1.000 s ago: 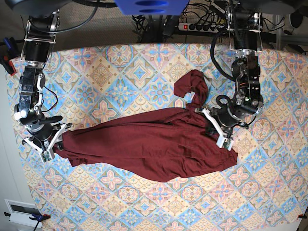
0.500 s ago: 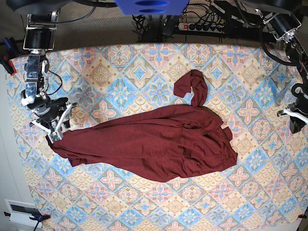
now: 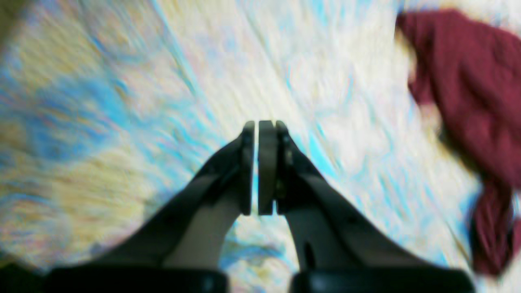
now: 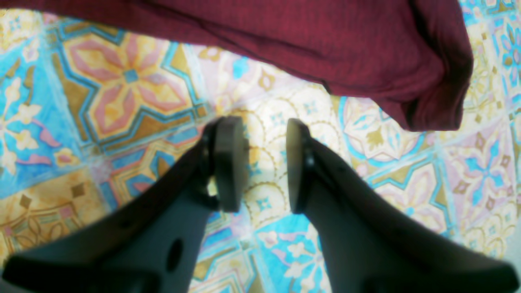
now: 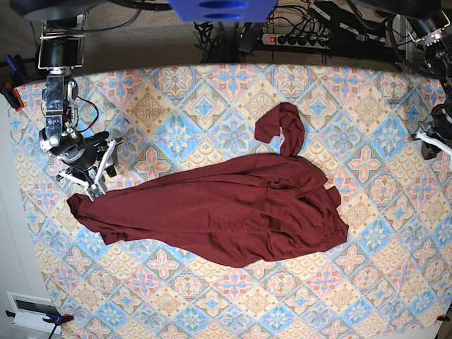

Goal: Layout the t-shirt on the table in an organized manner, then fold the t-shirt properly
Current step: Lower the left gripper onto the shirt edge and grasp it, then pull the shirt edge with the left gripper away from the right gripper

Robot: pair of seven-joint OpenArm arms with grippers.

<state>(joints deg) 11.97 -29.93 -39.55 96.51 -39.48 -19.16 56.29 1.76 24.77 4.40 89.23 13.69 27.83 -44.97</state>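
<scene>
Right jaws apart beside t-shirt (image 4: 325, 44)

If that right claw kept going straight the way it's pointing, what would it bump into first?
Most likely the t-shirt: its maroon edge lies just beyond the open right gripper, with only a strip of bare table between. Depth is hard to judge.

t-shirt (image 5: 219, 212): plain dark maroon, no print
surface (image 5: 212, 92): pastel blue, pink and cream diamond floral tiles
right hand (image 4: 258, 162): black, grey pads
</scene>
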